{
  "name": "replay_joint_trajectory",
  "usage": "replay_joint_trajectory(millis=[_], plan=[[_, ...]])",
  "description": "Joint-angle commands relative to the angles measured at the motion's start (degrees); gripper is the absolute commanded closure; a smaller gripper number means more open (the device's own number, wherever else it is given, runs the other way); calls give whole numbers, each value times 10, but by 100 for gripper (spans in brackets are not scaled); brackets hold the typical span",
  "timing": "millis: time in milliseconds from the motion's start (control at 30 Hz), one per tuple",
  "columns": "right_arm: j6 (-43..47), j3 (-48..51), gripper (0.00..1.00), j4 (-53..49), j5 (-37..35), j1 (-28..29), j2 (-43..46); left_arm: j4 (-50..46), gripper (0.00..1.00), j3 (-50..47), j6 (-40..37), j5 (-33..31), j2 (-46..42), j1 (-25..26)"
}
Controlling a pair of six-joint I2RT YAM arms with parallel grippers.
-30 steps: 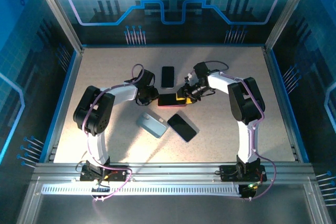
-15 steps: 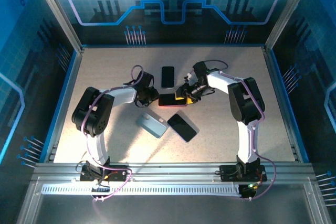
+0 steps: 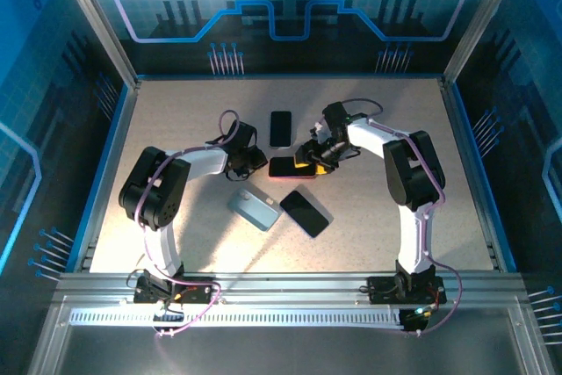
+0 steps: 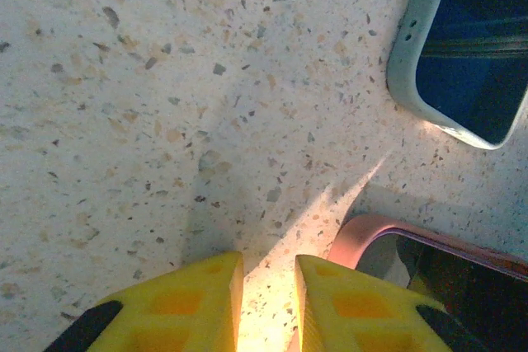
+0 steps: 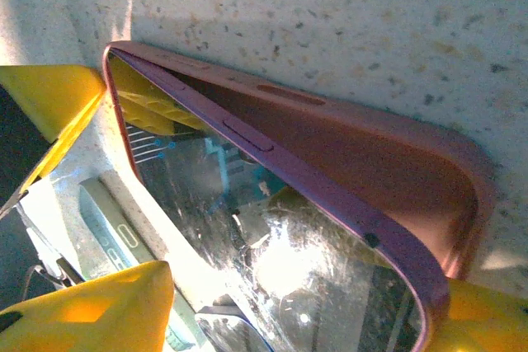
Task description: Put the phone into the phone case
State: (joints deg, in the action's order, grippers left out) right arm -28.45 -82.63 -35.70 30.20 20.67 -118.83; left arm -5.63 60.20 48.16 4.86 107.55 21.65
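1. Step in hand: seating. The phone (image 5: 272, 253) lies screen-up inside the pink case (image 5: 371, 171), but in the right wrist view one long edge stands proud of the case wall. I judge it not fully snapped in.
2. Location: the case lies flat on the surface (image 3: 176, 129), with one gripper at each short end.
3. Left gripper (image 4: 268, 274): nearly closed with a thin slit between the fingers, holding nothing. Its tips are just beside the case's left corner, and I can't tell whether they touch it.
4. Right gripper (image 3: 309, 161): released, fingers spread wide over the case's right end, clamped on nothing I can see.
5. Axis: the phone's long axis matches the case's and runs left–right in the top view, with one short end facing each gripper.
6. Next move: press straight down on the proud edge while the case's left end is braced — otherwise the case probably skids.
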Motion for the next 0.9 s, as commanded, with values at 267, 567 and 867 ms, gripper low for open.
replay_joint_trajectory(millis=[267, 567, 867], plan=[[6, 0, 34, -54, -36, 2, 28, -3, 76, -14, 14, 36, -10, 11], [7, -6, 32, -76, -53, 3, 45, 7, 76, -14, 13, 45, -3, 12], [8, 1, 30, -81, -65, 2, 62, 1, 76, -6, 4, 41, -6, 25]])
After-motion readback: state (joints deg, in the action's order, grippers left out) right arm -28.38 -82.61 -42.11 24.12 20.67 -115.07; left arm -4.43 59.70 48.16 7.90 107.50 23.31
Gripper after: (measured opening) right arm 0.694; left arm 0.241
